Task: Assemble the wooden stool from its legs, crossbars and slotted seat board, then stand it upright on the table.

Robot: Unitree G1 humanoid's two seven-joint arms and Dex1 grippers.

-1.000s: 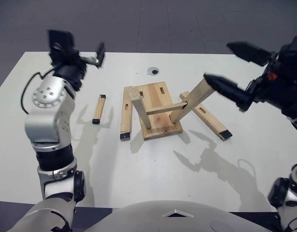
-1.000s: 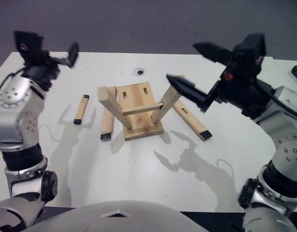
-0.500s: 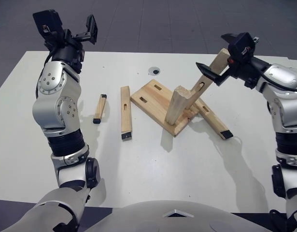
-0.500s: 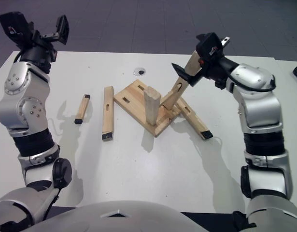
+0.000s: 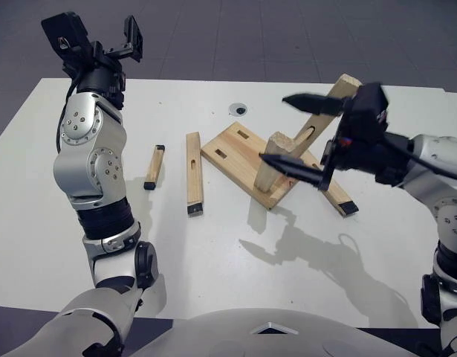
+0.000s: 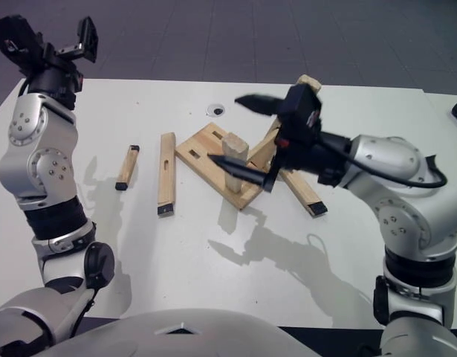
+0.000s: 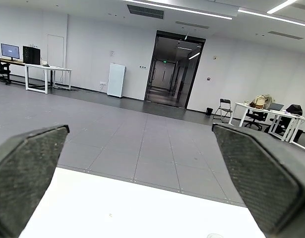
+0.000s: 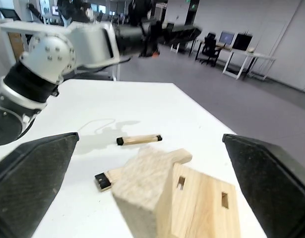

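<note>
Though tilted, pale slotted seat board [image 5: 232, 151] with two legs [image 5: 270, 162].

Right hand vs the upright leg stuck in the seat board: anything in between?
Nothing visible. The right hand is open, and the upright leg shows in the gap between its fingers with clear space around its top. The leaning leg rises beside it, off that line.

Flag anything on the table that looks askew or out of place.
The upright leg stands on the seat board, but the slanting leg beside it tips sharply away instead of standing parallel. A loose leg lies flat under that slant. Nothing looks broken.
</note>
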